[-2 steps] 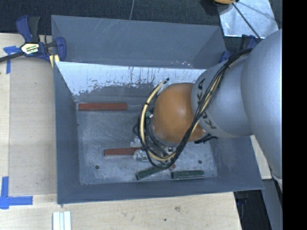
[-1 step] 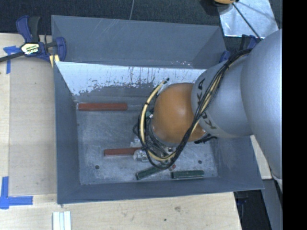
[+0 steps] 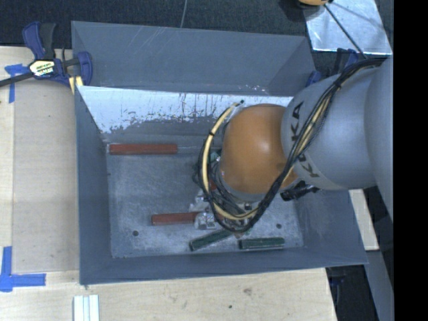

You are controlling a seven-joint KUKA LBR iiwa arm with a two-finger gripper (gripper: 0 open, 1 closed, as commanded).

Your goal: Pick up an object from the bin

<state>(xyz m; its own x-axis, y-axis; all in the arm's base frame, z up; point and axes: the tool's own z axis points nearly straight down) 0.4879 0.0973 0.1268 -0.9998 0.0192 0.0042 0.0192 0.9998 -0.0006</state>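
My gripper (image 3: 203, 214) is low in the bin's front middle, mostly hidden under the arm's orange cover. Its metal end sits right at the right end of a short red-brown stick (image 3: 172, 219) lying flat on the floor. Just in front of it a dark green stick (image 3: 210, 240) lies slightly tilted, and a second dark green stick (image 3: 262, 244) rests to its right near the front wall. I cannot make out whether anything is held.
A longer red-brown stick (image 3: 143, 149) lies along the back left of the floor, by the foot of the rear wall. The arm and its cover hide the bin's right half.
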